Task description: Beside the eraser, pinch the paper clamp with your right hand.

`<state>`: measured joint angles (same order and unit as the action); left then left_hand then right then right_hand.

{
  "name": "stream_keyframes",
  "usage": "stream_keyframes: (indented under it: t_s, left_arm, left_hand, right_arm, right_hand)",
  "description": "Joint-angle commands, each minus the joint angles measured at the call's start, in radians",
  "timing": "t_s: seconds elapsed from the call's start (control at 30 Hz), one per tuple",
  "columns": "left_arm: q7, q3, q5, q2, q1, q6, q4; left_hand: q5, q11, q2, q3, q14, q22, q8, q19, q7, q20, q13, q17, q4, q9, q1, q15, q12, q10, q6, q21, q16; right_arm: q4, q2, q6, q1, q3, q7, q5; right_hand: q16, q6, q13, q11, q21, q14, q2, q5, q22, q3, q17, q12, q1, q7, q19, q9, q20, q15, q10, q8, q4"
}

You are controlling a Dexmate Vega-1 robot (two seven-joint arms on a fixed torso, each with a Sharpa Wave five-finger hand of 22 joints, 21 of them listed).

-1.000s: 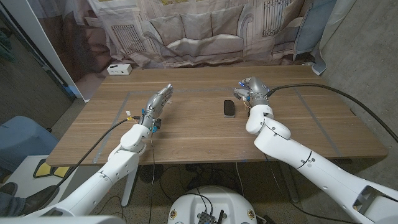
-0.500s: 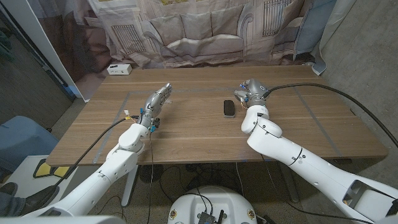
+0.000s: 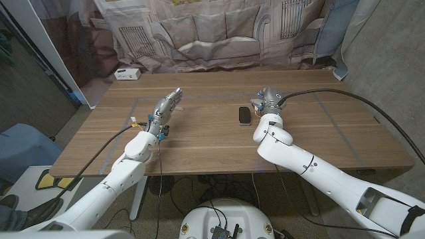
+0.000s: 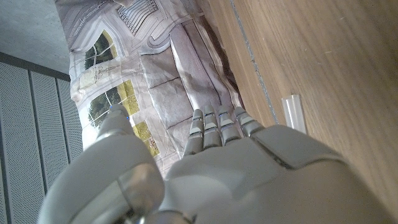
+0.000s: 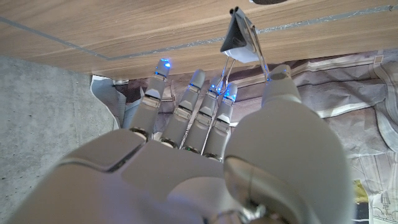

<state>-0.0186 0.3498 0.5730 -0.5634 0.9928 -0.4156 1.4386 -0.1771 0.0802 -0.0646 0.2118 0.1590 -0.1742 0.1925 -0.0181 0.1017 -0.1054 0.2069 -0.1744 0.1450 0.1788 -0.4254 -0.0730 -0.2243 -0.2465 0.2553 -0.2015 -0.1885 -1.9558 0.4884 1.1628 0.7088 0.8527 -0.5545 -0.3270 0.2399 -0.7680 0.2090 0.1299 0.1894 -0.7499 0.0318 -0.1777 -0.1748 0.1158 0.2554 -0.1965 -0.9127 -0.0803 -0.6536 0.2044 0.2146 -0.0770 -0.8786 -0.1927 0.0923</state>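
Here the right hand held the paper clamp above the wooden surface (image 3: 199, 136). The right hand (image 3: 268, 99) reached just past the black eraser (image 3: 245, 115); in its wrist view its fingers (image 5: 199, 106) were straight and slightly apart, the thumb against the wire handles of the paper clamp (image 5: 239, 37). The left hand (image 3: 167, 107) lay well apart, fingers extended, holding nothing. A small white box (image 3: 126, 74) sat at the far edge.
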Motion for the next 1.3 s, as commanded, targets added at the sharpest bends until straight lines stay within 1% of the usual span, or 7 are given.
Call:
stream_keyframes:
  t_s: [0.03,0.33,0.5,0.73,0.8,1.03,1.3]
  left_arm:
    - [0.017,-0.002,0.005,-0.007,-0.008,0.002,-0.002]
    - [0.023,-0.003,0.006,-0.005,-0.013,-0.006,-0.011]
    - [0.027,-0.002,0.008,-0.003,-0.016,-0.006,-0.016]
    - [0.026,-0.001,0.005,-0.003,-0.02,-0.005,-0.018]
    - [0.028,-0.001,0.008,-0.002,-0.021,-0.006,-0.02]
    - [0.032,-0.002,0.01,0.0,-0.024,-0.01,-0.029]
    - [0.036,-0.003,0.013,0.0,-0.026,-0.012,-0.034]
  left_hand:
    - [0.0,0.0,-0.001,0.004,0.005,-0.005,-0.001,-0.002,-0.001,-0.008,0.002,-0.004,0.0,0.006,-0.012,0.006,0.002,-0.004,0.001,0.004,0.001]
    - [0.0,-0.005,-0.001,0.005,0.006,-0.005,-0.001,-0.002,-0.002,-0.009,0.002,-0.004,-0.001,0.006,-0.012,0.005,0.003,-0.002,0.002,0.004,0.001]
    - [0.0,-0.004,0.0,0.005,0.005,-0.005,-0.001,-0.001,-0.002,-0.009,0.002,-0.004,-0.001,0.006,-0.012,0.005,0.002,-0.003,0.002,0.004,0.001]
    - [0.0,-0.005,0.0,0.005,0.005,-0.005,-0.001,-0.002,-0.002,-0.009,0.002,-0.004,-0.001,0.006,-0.012,0.005,0.002,-0.004,0.002,0.004,0.001]
    - [0.0,-0.005,0.0,0.005,0.005,-0.005,-0.001,-0.001,-0.002,-0.009,0.002,-0.004,-0.001,0.006,-0.012,0.005,0.002,-0.004,0.002,0.004,0.001]
    - [0.0,-0.004,0.0,0.006,0.004,-0.005,-0.001,-0.001,-0.001,-0.009,0.002,-0.004,-0.001,0.006,-0.012,0.005,0.002,-0.003,0.001,0.004,0.001]
    - [0.0,-0.004,0.0,0.006,0.006,-0.005,-0.001,-0.001,-0.002,-0.009,0.002,-0.004,-0.002,0.006,-0.013,0.005,0.003,-0.002,0.001,0.004,0.001]
  right_arm:
    - [0.077,-0.043,0.027,-0.018,0.015,-0.05,0.02]
    - [0.135,-0.076,0.017,-0.02,0.013,-0.093,0.028]
    - [0.165,-0.091,-0.025,-0.008,0.0,-0.124,0.036]
    - [0.211,-0.118,-0.057,-0.002,-0.003,-0.165,0.034]
    - [0.231,-0.13,-0.041,-0.011,0.011,-0.174,0.024]
    - [0.263,-0.147,-0.032,-0.023,0.021,-0.174,0.028]
    - [0.284,-0.154,-0.023,-0.027,0.024,-0.184,0.026]
  right_hand:
    - [0.004,-0.007,0.003,-0.002,0.004,-0.004,-0.005,-0.008,-0.001,-0.004,-0.001,-0.004,0.013,0.003,0.001,0.0,0.002,-0.006,-0.003,-0.006,0.0]
    - [0.007,-0.009,0.003,-0.006,0.005,-0.01,-0.006,-0.009,-0.001,-0.007,-0.002,-0.007,0.021,0.007,-0.001,0.0,0.001,-0.003,-0.007,-0.008,-0.001]
    - [0.008,-0.01,0.003,-0.005,0.006,-0.011,-0.005,-0.01,-0.001,-0.009,-0.003,-0.008,0.028,0.008,-0.003,0.0,0.001,-0.003,-0.008,-0.009,-0.003]
    - [0.008,-0.013,0.002,-0.006,0.007,-0.011,-0.004,-0.01,-0.001,-0.012,-0.003,-0.009,0.039,0.008,-0.005,-0.001,0.001,-0.001,-0.011,-0.01,-0.007]
    - [0.008,-0.012,0.002,-0.007,0.007,-0.011,-0.004,-0.01,-0.001,-0.013,-0.003,-0.01,0.041,0.009,-0.006,-0.001,0.001,-0.001,-0.012,-0.01,-0.008]
    - [0.006,-0.012,0.002,-0.009,0.007,-0.008,-0.006,-0.01,-0.001,-0.018,-0.006,-0.009,0.054,0.011,-0.007,-0.001,0.001,-0.001,-0.009,-0.01,-0.012]
    - [0.006,-0.01,0.002,-0.009,0.006,-0.007,-0.004,-0.011,-0.001,-0.018,-0.007,-0.008,0.059,0.012,-0.006,-0.002,0.002,0.0,-0.007,-0.009,-0.013]
